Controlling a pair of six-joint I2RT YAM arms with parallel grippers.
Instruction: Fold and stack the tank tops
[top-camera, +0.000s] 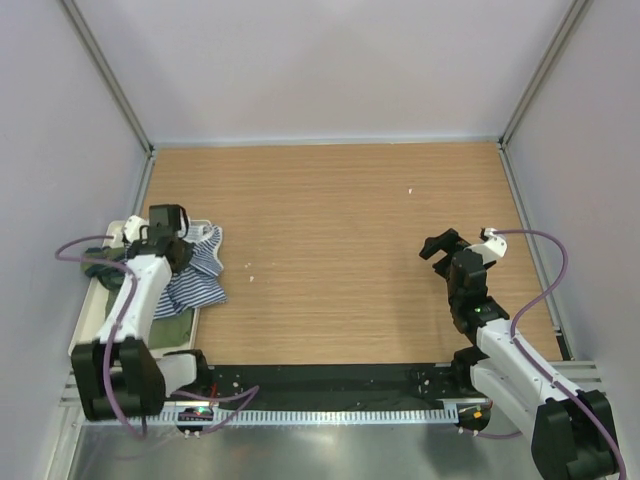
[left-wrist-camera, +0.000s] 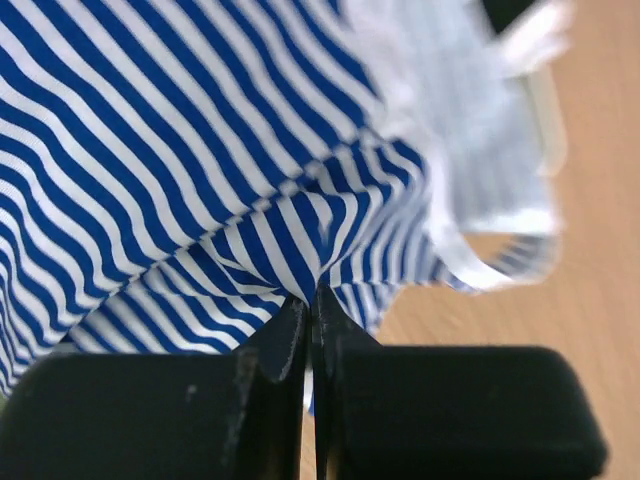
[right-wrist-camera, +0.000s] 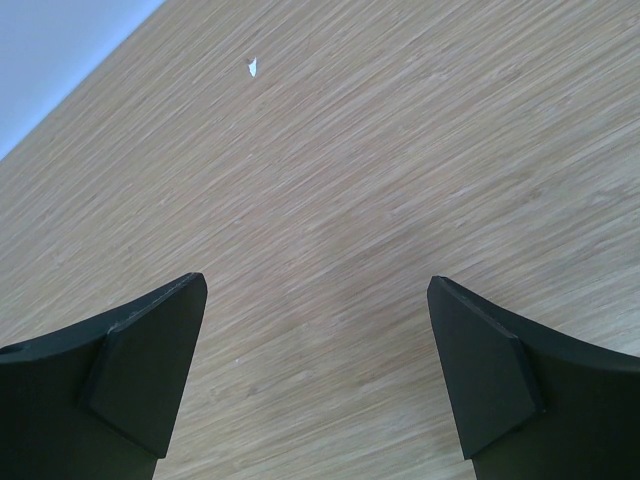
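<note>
Navy-and-white striped tank top (top-camera: 200, 272) of soft cloth lies bunched at the left side of the light wooden table (top-camera: 340, 230), draped over the edge of a shallow white tray (top-camera: 90, 318) and spilling onto the wood. The left gripper (top-camera: 183, 258) sits on top of it. In the left wrist view its two black fingers (left-wrist-camera: 270, 380) are pressed together with a fold of striped fabric pinched between the tips, and a white trim band (left-wrist-camera: 470, 255) curls loose to the right. That pinch looks meant to draw the top out onto open table, where it could be spread for folding. An olive green tank top (top-camera: 172, 327) shows only as a patch in the tray beneath the arm. Its trim and any lettering are hidden, and a darker bunch of cloth further back in the tray cannot be identified. The right gripper (top-camera: 455, 250) hovers well apart on the right, fingers spread wide with nothing between them, seemingly kept clear of the work. Its wrist view shows bare wood grain, a small white speck (right-wrist-camera: 252, 66) and a corner of the pale wall. Folding does not appear to have begun. Much of the striped top is blurred up close, so its neckline and straps are hard to place.
</note>
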